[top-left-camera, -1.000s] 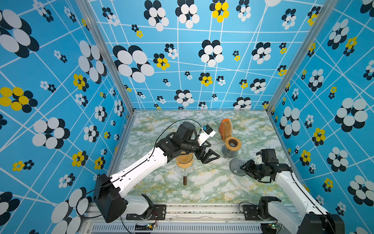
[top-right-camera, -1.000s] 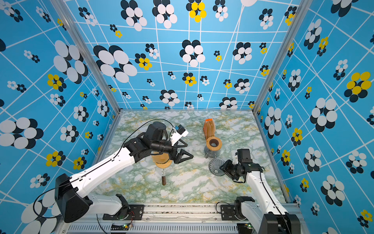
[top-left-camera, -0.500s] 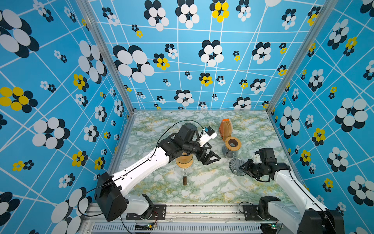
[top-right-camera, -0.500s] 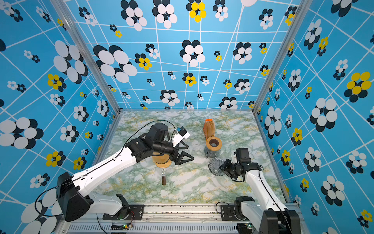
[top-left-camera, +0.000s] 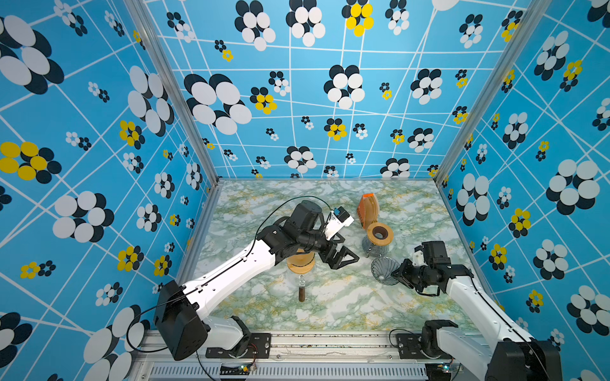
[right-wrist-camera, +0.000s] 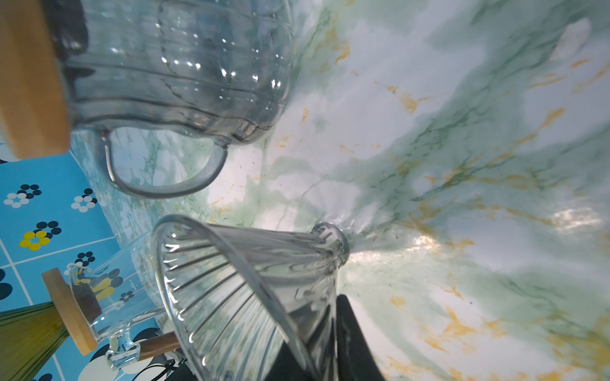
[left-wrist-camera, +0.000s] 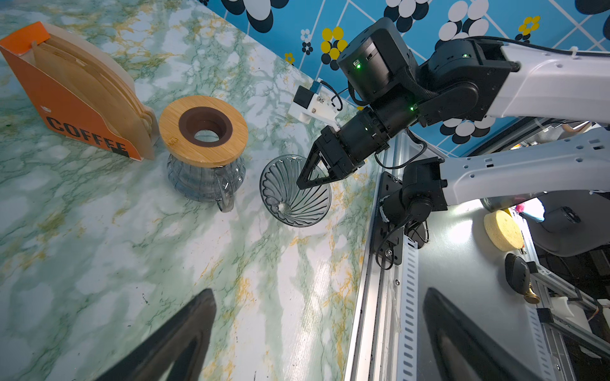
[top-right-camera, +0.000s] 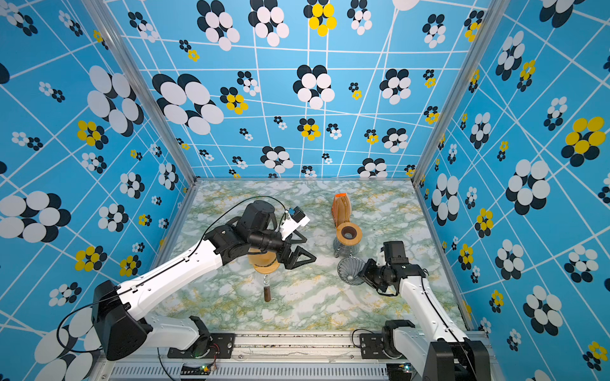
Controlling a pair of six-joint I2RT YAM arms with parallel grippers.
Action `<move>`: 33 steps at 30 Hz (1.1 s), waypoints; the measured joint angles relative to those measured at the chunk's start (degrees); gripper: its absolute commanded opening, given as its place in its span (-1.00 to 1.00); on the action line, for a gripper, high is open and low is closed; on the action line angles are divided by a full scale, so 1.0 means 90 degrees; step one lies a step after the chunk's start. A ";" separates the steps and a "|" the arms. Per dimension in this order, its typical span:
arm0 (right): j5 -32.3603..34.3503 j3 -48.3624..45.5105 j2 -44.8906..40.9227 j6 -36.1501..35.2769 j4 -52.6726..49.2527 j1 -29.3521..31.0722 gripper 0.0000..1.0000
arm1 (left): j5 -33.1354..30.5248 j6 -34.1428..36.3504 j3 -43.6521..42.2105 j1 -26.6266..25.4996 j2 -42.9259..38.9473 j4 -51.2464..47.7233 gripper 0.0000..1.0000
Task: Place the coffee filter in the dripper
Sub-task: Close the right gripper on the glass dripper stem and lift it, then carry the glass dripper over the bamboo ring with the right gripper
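Note:
The clear ribbed glass dripper [top-left-camera: 383, 269] [top-right-camera: 350, 269] stands on its narrow end on the marble table, right of centre. My right gripper [top-left-camera: 396, 273] [left-wrist-camera: 303, 181] [right-wrist-camera: 320, 330] is closing on its wall, one finger inside the cone and one outside. Brown paper coffee filters [left-wrist-camera: 89, 82] stand in an orange box [top-left-camera: 366, 206] [top-right-camera: 341, 207] near the back. My left gripper [top-left-camera: 346, 260] [top-right-camera: 303, 259] [left-wrist-camera: 318, 297] hangs open and empty above the table's middle, left of the dripper.
A glass server with a holed wooden lid [top-left-camera: 379, 234] [left-wrist-camera: 203, 128] stands between the box and the dripper, close to both. A second glass pot with a wooden lid [top-left-camera: 300, 264] and a brown handle sits under my left arm. The front rail [left-wrist-camera: 379, 297] borders the table.
My right gripper's jaws are closing onto the dripper's wall. My left gripper has barely moved, still open.

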 measured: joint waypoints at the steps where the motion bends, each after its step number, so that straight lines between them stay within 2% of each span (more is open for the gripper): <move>1: 0.0005 0.0000 -0.0015 0.0002 0.0000 0.0005 -0.69 | 0.0000 0.0002 0.0000 0.0000 0.0000 0.0000 0.98; 24: 0.0010 0.0029 -0.0469 0.0012 -0.0051 0.0005 -0.78 | -0.0046 0.0070 0.0000 0.0000 -0.0005 -0.0046 0.98; 33: 0.0114 0.1083 -0.0461 -0.0022 -0.0588 0.0005 -0.79 | -0.0214 0.0114 0.0000 0.0000 -0.0107 -0.0046 0.98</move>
